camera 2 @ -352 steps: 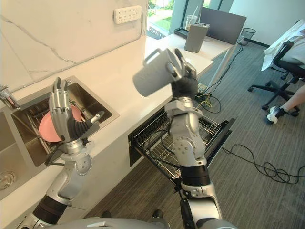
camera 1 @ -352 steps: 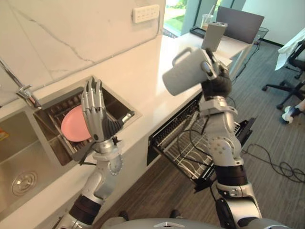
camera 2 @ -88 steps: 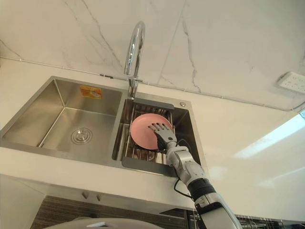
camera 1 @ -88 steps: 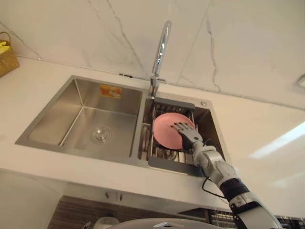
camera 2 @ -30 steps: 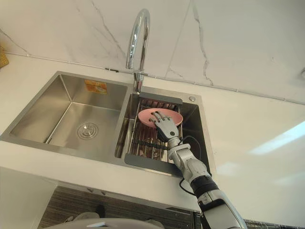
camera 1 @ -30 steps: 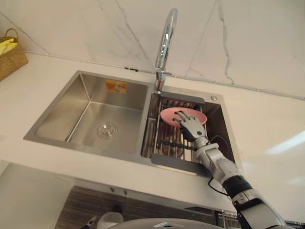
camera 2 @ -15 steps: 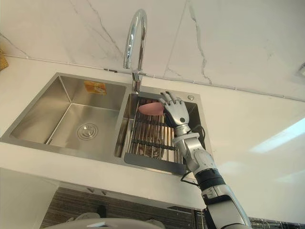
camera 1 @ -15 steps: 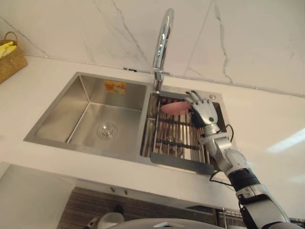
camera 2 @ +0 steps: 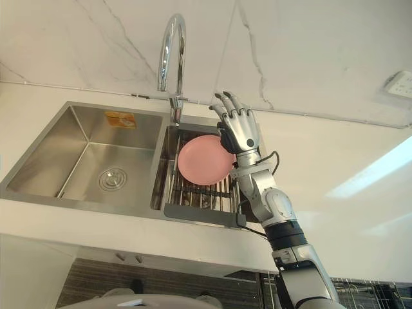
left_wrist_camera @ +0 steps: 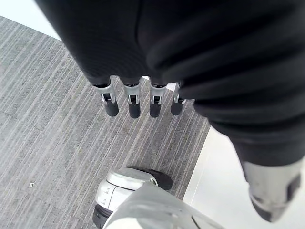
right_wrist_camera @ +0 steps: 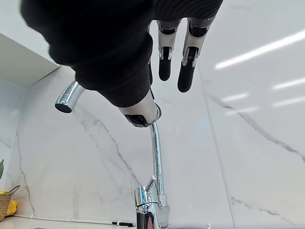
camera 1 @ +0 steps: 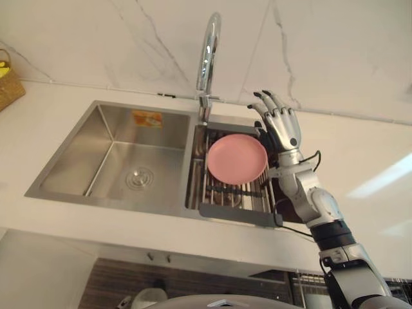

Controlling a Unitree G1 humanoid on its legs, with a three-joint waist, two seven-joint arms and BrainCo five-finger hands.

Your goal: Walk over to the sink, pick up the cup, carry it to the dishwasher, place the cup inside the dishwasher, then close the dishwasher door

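My right hand (camera 1: pixel 280 127) is raised over the back right corner of the steel double sink (camera 1: pixel 109 132), open, with its fingers (right_wrist_camera: pixel 163 61) straight and pointing up at the marble wall. A pink plate (camera 1: pixel 237 158) lies flat in the right basin, face up, with its right rim in front of the hand's palm. Whether the hand touches the plate I cannot tell. The plate rests on a dish rack (camera 1: pixel 224 192) of metal bars. My left hand (left_wrist_camera: pixel 133 102) hangs open over the grey floor, holding nothing.
A tall chrome faucet (camera 1: pixel 207 53) rises between the two basins, just left of my right hand. The left basin holds a drain (camera 1: pixel 139 178). A woven basket (camera 1: pixel 8 85) sits on the counter at far left. A wall socket (camera 2: pixel 399 84) is at the right.
My right hand has moved from the basin to above the sink's back rim. The pink plate, seen nearly edge-on before, now lies flat with its face up.
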